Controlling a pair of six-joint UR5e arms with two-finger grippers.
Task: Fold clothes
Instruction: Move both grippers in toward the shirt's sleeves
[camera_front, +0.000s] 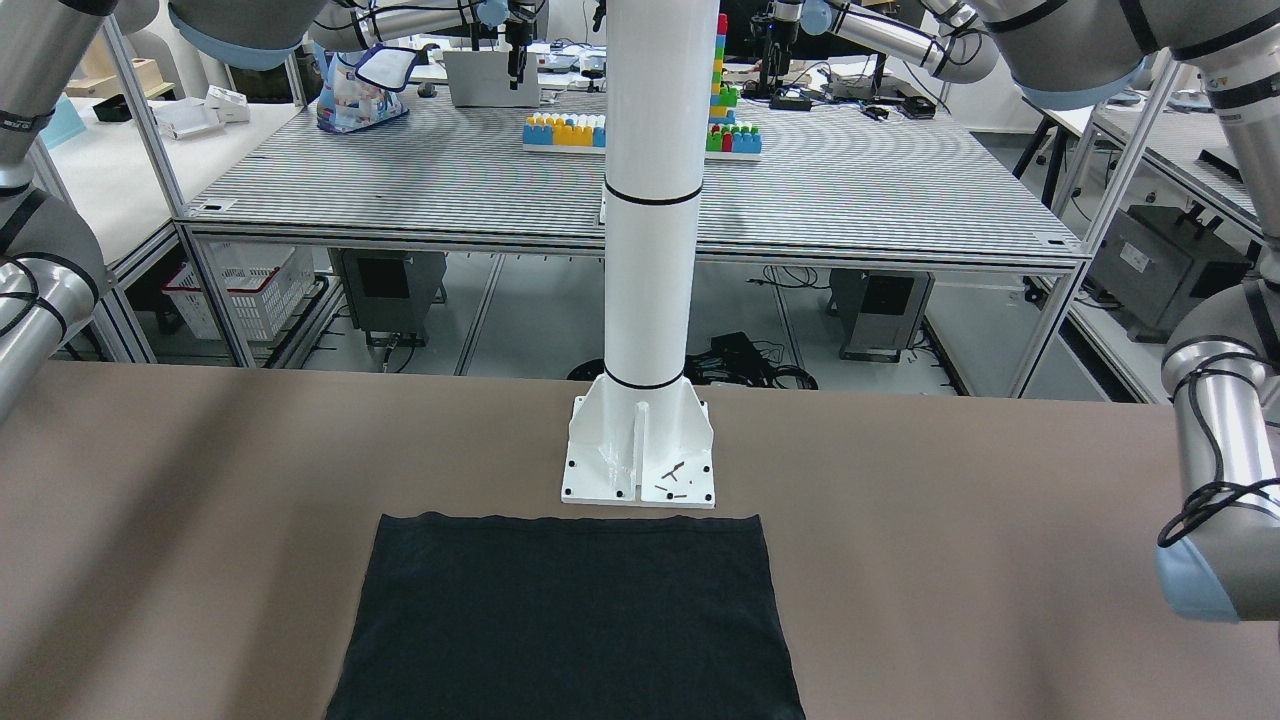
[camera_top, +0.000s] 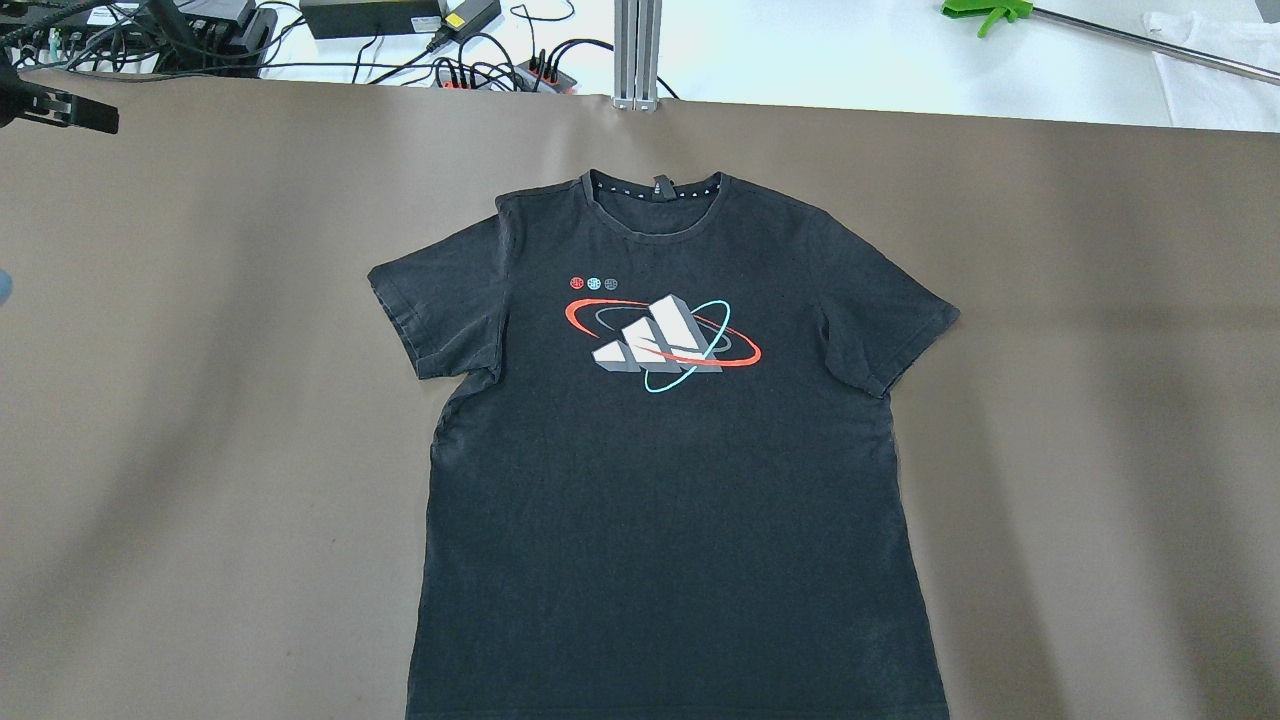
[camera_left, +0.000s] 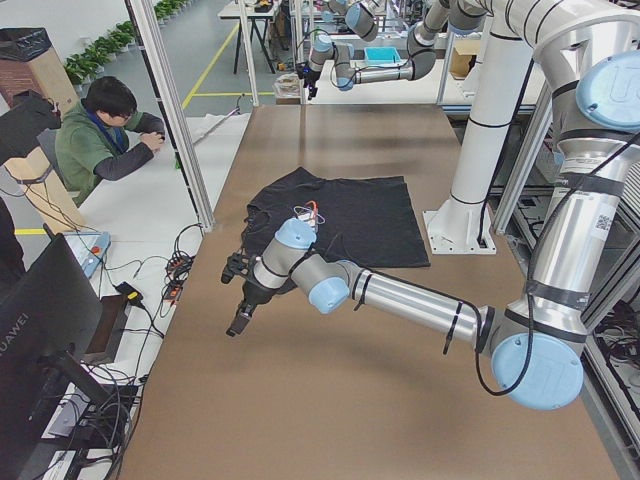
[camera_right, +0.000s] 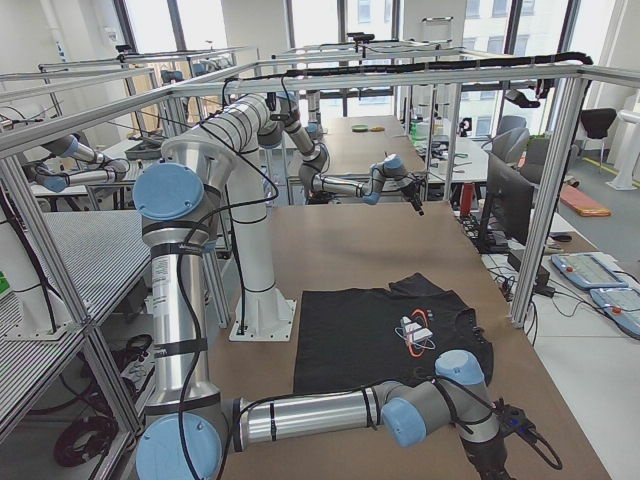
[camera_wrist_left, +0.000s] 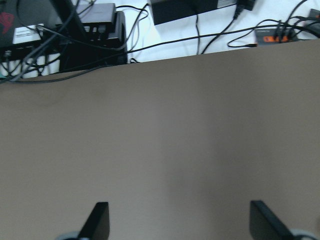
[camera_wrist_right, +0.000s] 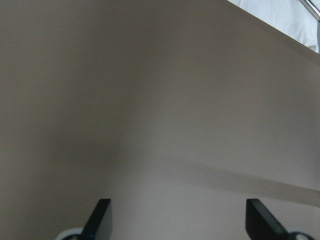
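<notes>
As it lies now, black T-shirt (camera_top: 670, 480): spread flat, print up, middle of the bench (camera_top: 200, 400), sleeves out, no fold made yet.
Left claw (camera_wrist_left: 182, 222): fingers spread wide, empty, over bare bench.
Right claw (camera_wrist_right: 182, 220): also spread and empty.
Left to do: every fold.

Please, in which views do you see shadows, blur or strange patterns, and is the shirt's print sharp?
Overhead exterior: the black T-shirt and its print are sharp; broad soft shadows cross the brown table. Exterior front-facing: the striped table behind shows moiré ripples. Right wrist-mounted: a soft shadow band crosses the table; the right gripper shows only dark, slightly blurred fingertips.
</notes>
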